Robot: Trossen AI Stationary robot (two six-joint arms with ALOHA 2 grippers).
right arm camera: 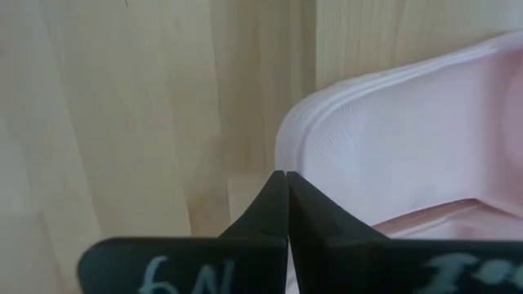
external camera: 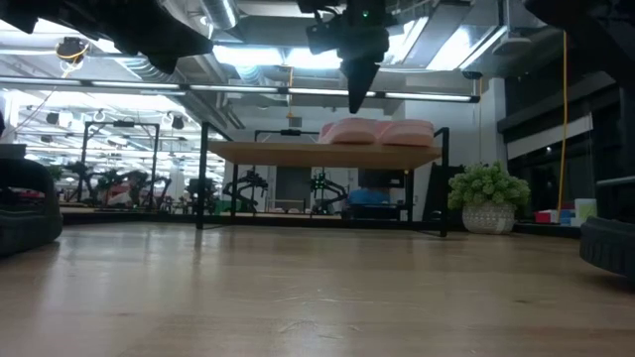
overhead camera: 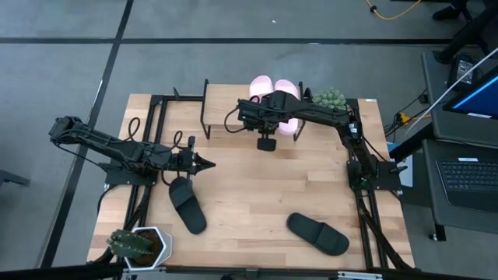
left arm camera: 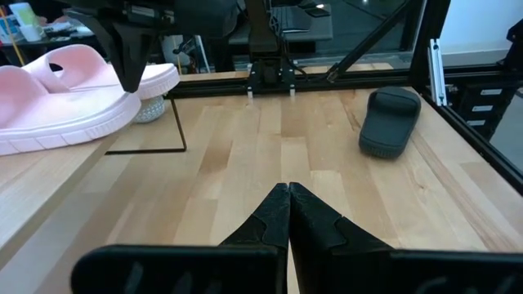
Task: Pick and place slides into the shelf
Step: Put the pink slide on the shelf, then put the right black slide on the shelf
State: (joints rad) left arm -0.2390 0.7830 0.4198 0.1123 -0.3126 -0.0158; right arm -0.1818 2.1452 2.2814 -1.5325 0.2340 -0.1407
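The right tool [overhead camera: 265, 145] hangs over the shelf [overhead camera: 226, 117], its two fingers [right arm camera: 270, 208] pressed tip to tip, clenched on nothing; directly below and just beside its tips lies the rim of a pale pink slide [right arm camera: 400, 155], resting on the shelf's light wood top; in the low view this tool [external camera: 357, 94] points straight down, its tip clear above the two pink slides [external camera: 377, 131], which sit side by side on the top board [external camera: 298, 152]; from above the pair of pink slides [overhead camera: 274, 87] shows at the shelf's far end, partly covered by the right arm; a small green plant [overhead camera: 330, 98] stands just past them

The left tool [overhead camera: 204, 163] waits high over the desk [overhead camera: 257, 187], well apart from the right one, also clenched and empty, its fingers [left arm camera: 282, 220] meeting in a point; just behind and beside it, near its arm, a black slide [overhead camera: 187, 204] lies flat on the desk; ahead of it across the bare wood lies the second black slide [left arm camera: 389, 122], seen from above [overhead camera: 317, 232] toward the desk's near right part, well apart from both tools; a potted cactus [overhead camera: 134, 245] stands at the near left corner of the desk
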